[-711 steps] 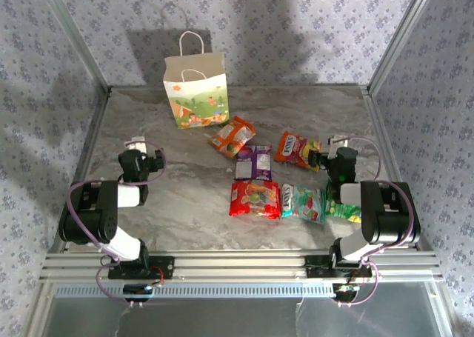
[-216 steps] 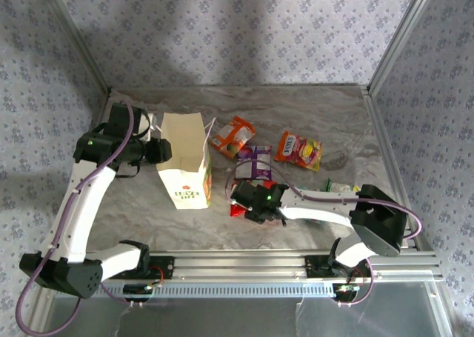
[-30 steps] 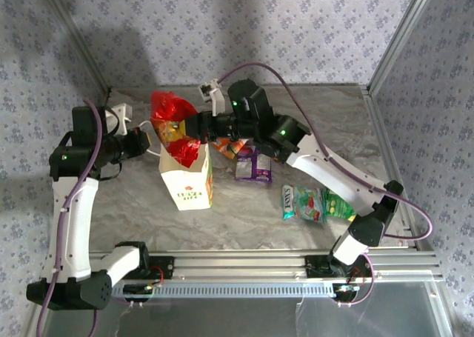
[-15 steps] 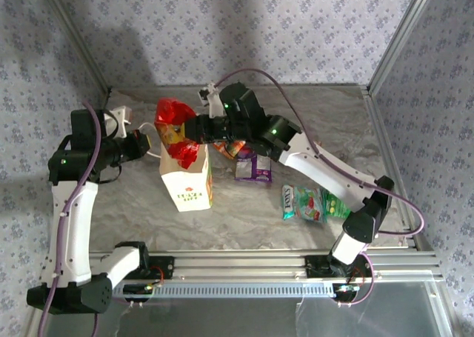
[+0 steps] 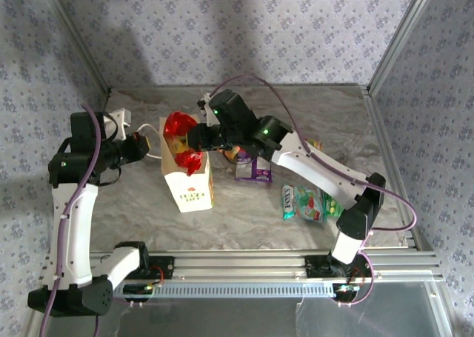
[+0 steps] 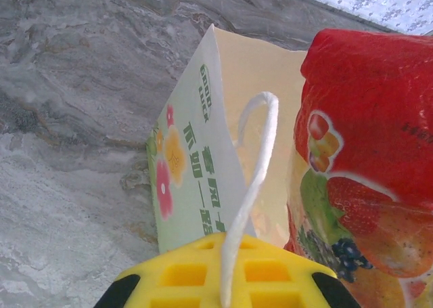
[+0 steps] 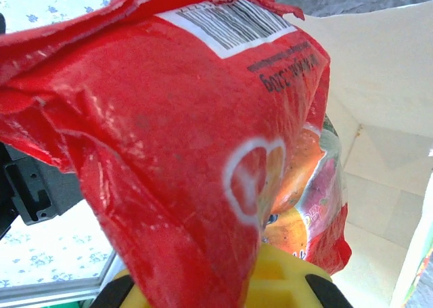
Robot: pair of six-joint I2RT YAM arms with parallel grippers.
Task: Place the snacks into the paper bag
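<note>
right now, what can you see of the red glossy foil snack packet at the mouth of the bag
The red glossy foil snack packet is crinkled, with a white barcode patch and small dark print near one end, and fruit pictures lower down, a strawberry among them. It hangs roughly upright, its lower end inside the open mouth of the white paper bag and its top above the rim. The right gripper is shut on it.
</note>
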